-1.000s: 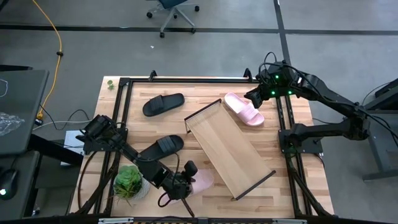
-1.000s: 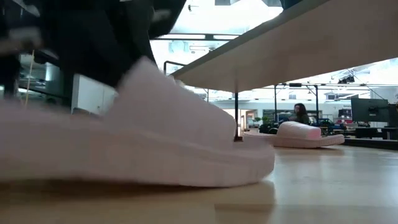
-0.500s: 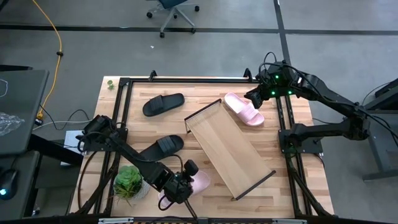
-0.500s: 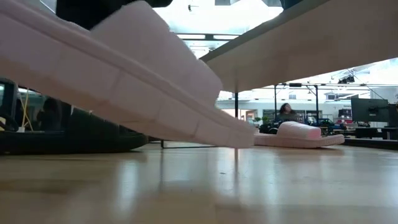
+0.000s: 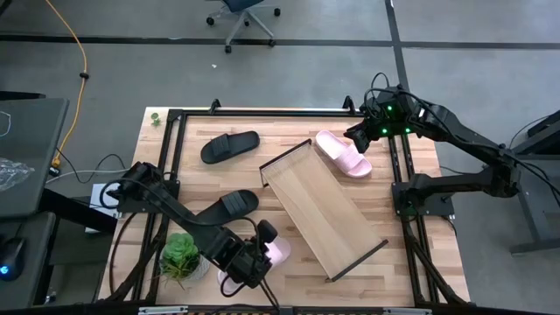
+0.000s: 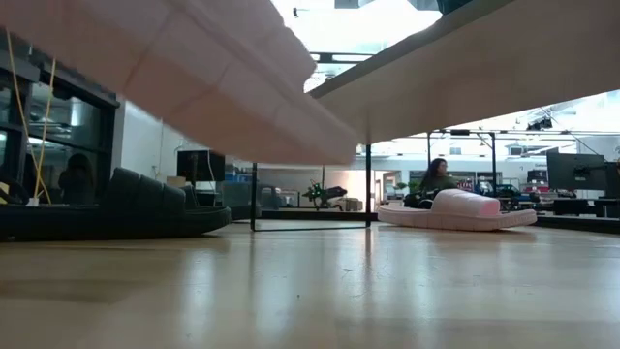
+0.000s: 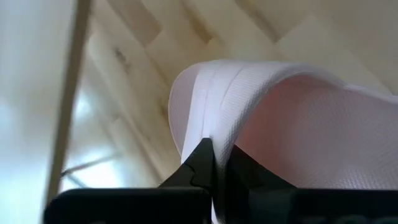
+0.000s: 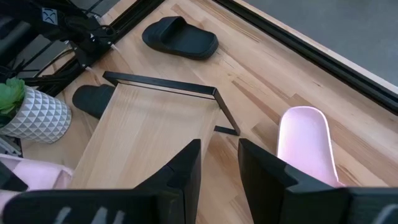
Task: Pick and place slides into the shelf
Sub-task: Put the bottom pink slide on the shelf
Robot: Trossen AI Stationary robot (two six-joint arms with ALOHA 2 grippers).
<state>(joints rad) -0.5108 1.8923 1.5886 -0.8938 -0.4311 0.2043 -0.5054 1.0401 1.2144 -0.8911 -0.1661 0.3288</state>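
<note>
My left gripper [image 5: 254, 260], near the table's front edge beside the shelf's near end, is shut on a pale pink slide [image 5: 275, 253]. The low view shows that slide's sole [image 6: 203, 73] in the air. The second pink slide [image 5: 343, 153] lies sole-down by the shelf's far right corner. My right gripper [image 5: 360, 136] hovers open just beyond it. One black slide [image 5: 230, 146] lies at the far left, the other [image 5: 229, 206] left of the shelf. The shelf [image 5: 324, 206], a light-wood board with dark end rims, lies diagonally at mid-table on thin dark legs [image 6: 368, 184]. My left gripper pinches the pink slide's wide strap at its edge [image 7: 208, 127], one finger [image 7: 249, 173] under the strap's arch and the other [image 7: 200, 163] on its outer face. The slide is lifted clear of the table and tilted, one end [image 6: 334, 145] lower than the other.
A potted plant [image 5: 181, 255] in a white patterned pot stands at the near left corner, close to my left arm. A dark frame [image 5: 262, 112] runs around the tabletop. Bare wood shows between the shelf and the near right corner [image 5: 411, 271].
My left gripper has risen and shifted slightly toward the table's far left, carrying the pink slide. A second ago the slide lay flat on the table. It then tipped with one end still low, and now hangs tilted, clear of the wood.
</note>
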